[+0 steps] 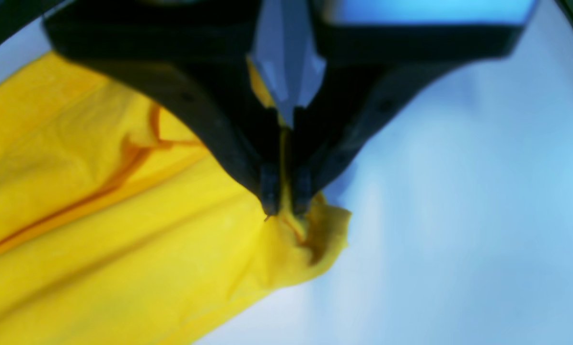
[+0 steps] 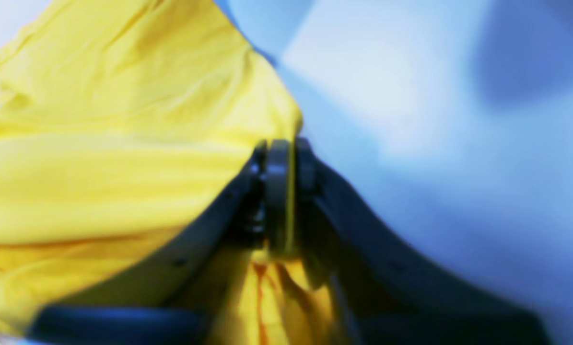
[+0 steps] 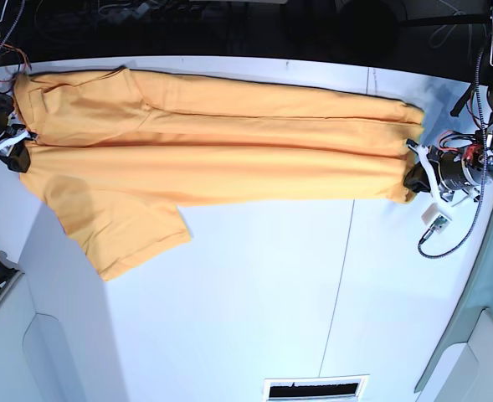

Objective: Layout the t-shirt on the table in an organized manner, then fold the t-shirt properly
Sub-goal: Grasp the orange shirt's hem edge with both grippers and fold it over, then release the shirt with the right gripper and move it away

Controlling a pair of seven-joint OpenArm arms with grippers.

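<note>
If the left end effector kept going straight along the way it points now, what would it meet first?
The left end effector is shut on an edge of the t-shirt and points down at the table. Past the pinched cloth it would probably meet the table first; depth is unclear.

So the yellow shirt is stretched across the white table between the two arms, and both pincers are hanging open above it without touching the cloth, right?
Not quite. The t-shirt is stretched across the table, but both pincers are shut on the cloth. The left wrist view shows the left pincer pinching an edge, and the right wrist view shows the right pincer clamped on another.
</note>
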